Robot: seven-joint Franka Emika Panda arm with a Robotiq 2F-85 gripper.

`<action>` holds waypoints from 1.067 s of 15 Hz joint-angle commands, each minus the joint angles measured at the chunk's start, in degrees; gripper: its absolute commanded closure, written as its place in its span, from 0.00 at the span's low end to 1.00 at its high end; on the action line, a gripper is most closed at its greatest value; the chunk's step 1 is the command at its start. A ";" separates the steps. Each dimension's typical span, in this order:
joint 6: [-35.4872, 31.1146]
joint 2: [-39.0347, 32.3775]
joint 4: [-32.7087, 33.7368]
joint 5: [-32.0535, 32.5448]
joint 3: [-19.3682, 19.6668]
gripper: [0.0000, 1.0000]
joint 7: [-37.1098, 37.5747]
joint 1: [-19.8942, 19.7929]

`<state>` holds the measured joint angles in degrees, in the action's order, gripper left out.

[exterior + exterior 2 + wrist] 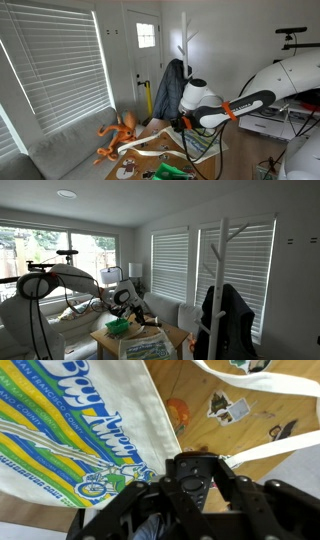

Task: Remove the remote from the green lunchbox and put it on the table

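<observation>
Here, one green lunchbox [118,327] tops one table [173,335].

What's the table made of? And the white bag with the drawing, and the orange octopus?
The table looks like wood, smooth and light brown; grain shows. The white bag looks like matte cloth: it wrinkles and has floppy straps. The orange octopus seems plush, but it's too small to tell.

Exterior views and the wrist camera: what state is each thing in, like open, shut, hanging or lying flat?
Window blinds: lowered.
Door: shut.
Jacket: hanging on the coat rack.
Printed bag: draped over the table's edge.
Green lunchbox: on the table, lid too small to tell.
Claw: above the table, shut on something.
</observation>
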<state>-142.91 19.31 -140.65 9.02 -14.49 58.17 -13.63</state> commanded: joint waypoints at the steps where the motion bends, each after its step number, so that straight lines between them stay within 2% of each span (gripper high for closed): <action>1: -2.41 -8.13 7.17 3.84 0.63 0.83 12.70 -1.13; 4: -2.90 -13.49 12.73 7.38 3.03 0.83 22.32 -0.72; 6: -0.41 -16.36 16.35 6.95 5.50 0.83 27.41 1.04; 7: -2.22 -12.81 11.68 5.84 7.03 0.58 21.92 2.95; 11: -1.94 -16.40 15.18 5.56 8.69 0.58 24.81 3.74; 12: -2.68 -16.86 15.64 8.22 8.51 0.83 31.23 3.40; 14: -4.40 -18.34 16.87 5.90 9.58 0.83 37.38 4.54; 16: -6.77 -20.03 18.17 6.34 10.74 0.83 43.26 5.73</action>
<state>-146.83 2.19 -125.24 14.76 -6.17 93.11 -10.49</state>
